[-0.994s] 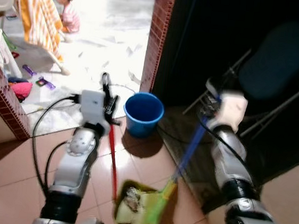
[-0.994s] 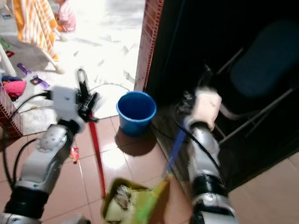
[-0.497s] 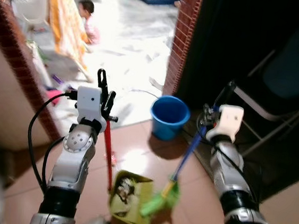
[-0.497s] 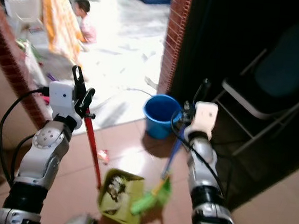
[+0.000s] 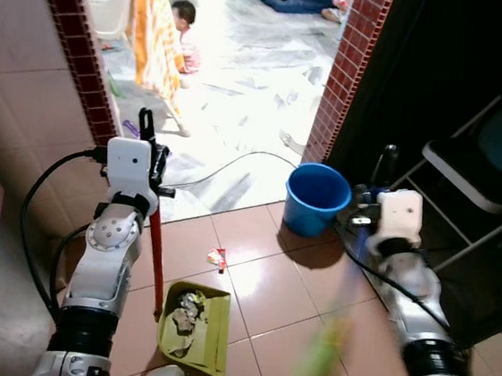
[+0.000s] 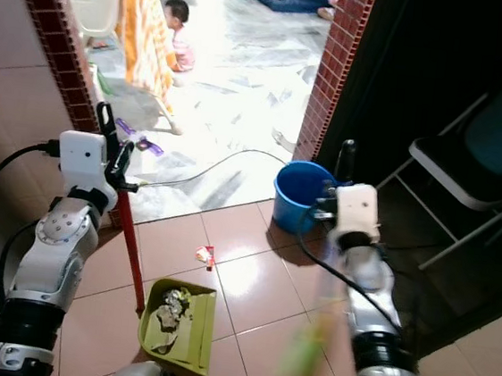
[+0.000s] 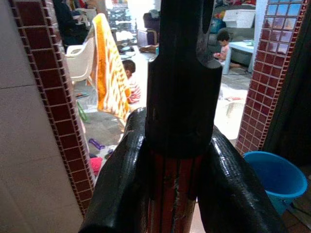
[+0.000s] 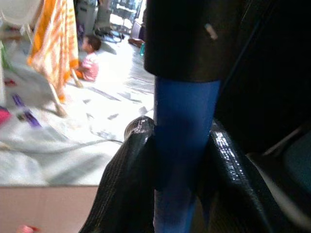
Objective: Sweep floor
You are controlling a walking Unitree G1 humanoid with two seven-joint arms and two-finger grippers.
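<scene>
Step in hand, as judged: sweeping litter into the dustpan, partway through. The dustpan (image 6: 178, 327) already holds a heap of scraps; one small wrapper (image 6: 204, 254) lies loose on the brown tiles beyond it.

Left gripper (image 7: 179, 160): fingers clamped on the red handle (image 5: 155, 259) of the dustpan, near the handle's black top. The handle runs down from the gripper to the pan, which sits flat on the tiles just in front of the robot.

Right gripper (image 8: 181, 145): fingers clamped around the blue handle (image 8: 182, 141) of the broom. In the head views the broom (image 5: 330, 335) is a motion-blurred streak, its green head low and to the right of the pan, apart from it.

Blue bucket (image 5: 316, 198) stands by the brick doorpost, just beside the right gripper. A folding chair (image 6: 469, 166) is in the dark area to the right. A child (image 6: 179, 32) sits on the bright floor beyond the doorway, well apart.

Next move likely calls for reaching the broom head past the wrapper and drawing it toward the pan's open edge, pan held steady.
</scene>
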